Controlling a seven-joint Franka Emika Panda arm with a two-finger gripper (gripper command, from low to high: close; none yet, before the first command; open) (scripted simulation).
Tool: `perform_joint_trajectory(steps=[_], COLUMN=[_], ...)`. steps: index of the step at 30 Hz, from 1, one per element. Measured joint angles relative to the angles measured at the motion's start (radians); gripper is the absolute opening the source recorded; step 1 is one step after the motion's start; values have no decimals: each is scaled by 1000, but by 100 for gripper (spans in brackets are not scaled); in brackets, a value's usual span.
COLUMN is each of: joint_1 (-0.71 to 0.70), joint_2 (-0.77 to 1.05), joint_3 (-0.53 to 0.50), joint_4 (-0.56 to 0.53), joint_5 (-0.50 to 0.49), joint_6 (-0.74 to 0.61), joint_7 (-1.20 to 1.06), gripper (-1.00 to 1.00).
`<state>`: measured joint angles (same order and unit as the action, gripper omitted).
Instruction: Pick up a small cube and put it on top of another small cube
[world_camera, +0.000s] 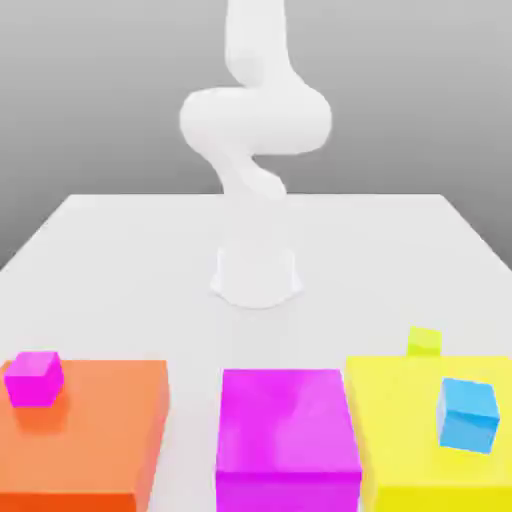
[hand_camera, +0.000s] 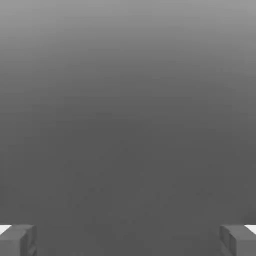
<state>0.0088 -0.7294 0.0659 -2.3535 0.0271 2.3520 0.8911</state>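
The small lime cube (world_camera: 424, 340) rests on the white table (world_camera: 120, 260) toward the exterior view's right, just behind the big yellow block (world_camera: 400, 420). A small blue cube (world_camera: 467, 414) sits on top of that yellow block. Toward the exterior view's left, a small magenta cube (world_camera: 34, 377) sits on the big orange block (world_camera: 100, 440). My gripper (hand_camera: 128, 240) is open in the hand view, its two grey fingertips (hand_camera: 17, 240) far apart with nothing between them and plain grey background beyond. The white arm (world_camera: 255, 120) rises folded above its base, away from all the cubes.
A big magenta block (world_camera: 285, 440) stands between the orange and yellow blocks along the front. The arm's round base (world_camera: 256, 272) sits mid-table. Bare white table lies between the base and the row of blocks.
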Motion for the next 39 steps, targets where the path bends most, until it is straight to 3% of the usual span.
perform_joint_trajectory(steps=[16,21,24,28,31,35,36,39], joint_1=[76,100,131,186,309,496,536,536], joint_2=[443,592,688,811,892,989,1009,1009], joint_3=[470,613,674,560,393,162,115,115], joint_4=[-344,-451,-512,-507,-483,-451,-445,-445], joint_5=[112,92,30,-243,-439,-625,-655,-655], joint_6=[334,441,505,577,624,693,709,710], joint_7=[635,871,1041,1274,1421,1563,1586,1586], gripper=[0,0,0,0,0,0,-100,-100])
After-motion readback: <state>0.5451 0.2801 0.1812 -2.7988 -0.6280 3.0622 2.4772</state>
